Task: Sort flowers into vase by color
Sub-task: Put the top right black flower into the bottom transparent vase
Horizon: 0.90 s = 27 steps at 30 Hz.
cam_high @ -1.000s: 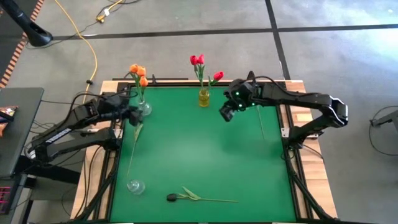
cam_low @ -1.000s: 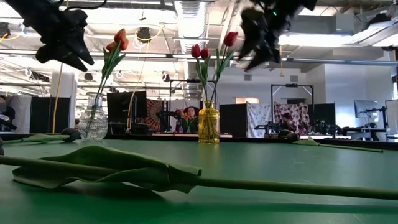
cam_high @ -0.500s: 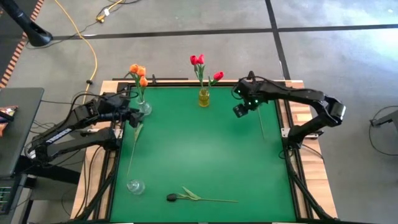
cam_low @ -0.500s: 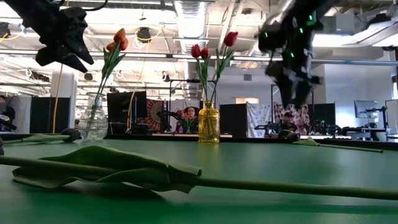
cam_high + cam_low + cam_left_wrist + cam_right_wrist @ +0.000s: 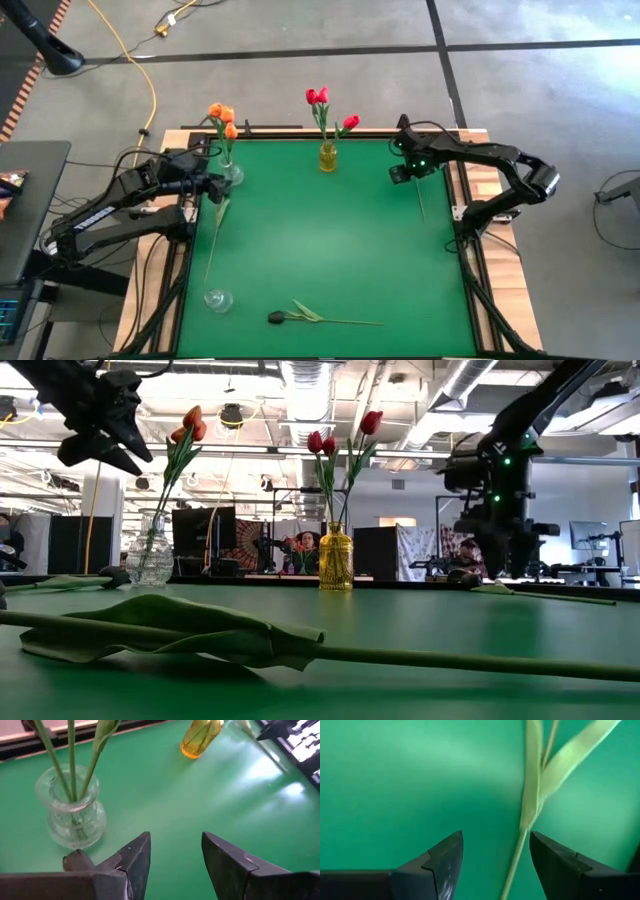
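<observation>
Both grippers released: right gripper (image 5: 492, 865) above a flower stem (image 5: 517, 852); left gripper (image 5: 175, 865) near the clear vase (image 5: 72, 810).

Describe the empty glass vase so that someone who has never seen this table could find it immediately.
Start from the green table in the high view and follow its left edge toward the near corner. The empty clear vase stands there, left of the dark tulip lying flat. Unlike the clear vase with orange tulips and the yellow vase, it holds no flowers.
</observation>
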### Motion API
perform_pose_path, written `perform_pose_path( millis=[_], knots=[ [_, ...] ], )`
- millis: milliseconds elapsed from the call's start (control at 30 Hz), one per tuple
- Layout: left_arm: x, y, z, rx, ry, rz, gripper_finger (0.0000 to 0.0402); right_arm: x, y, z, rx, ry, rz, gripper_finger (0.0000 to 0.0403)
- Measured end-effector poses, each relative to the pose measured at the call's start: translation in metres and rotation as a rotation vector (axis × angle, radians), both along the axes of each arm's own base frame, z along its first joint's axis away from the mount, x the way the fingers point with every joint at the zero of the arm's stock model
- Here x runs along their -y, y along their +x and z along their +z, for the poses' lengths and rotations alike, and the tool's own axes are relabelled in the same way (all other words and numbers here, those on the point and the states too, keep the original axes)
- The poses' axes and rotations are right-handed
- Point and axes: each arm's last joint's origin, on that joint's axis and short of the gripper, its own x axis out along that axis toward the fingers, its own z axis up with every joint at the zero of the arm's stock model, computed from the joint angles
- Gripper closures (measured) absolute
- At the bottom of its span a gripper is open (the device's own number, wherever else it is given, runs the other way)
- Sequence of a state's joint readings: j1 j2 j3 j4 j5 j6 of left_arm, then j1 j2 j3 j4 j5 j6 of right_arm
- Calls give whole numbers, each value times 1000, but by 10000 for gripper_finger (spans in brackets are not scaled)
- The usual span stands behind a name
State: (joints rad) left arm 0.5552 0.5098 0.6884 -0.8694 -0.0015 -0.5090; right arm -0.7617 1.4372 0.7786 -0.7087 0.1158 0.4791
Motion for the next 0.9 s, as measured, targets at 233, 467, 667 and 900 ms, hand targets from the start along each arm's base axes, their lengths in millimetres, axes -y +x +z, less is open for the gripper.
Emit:
perform_pose_path(
  millis=[233,467,667,900],
  knots=[
    [0,1,1,10,7,3,236,15,-7,-4,65,-65,-82,148],
    [-1,1,1,8,10,4,236,15,-27,-20,16,-49,-165,148],
    [-1,1,2,14,21,14,236,13,-17,-19,80,-77,-153,148],
    [-2,2,3,29,29,15,236,10,-15,-20,81,-68,-204,149]
  ],
)
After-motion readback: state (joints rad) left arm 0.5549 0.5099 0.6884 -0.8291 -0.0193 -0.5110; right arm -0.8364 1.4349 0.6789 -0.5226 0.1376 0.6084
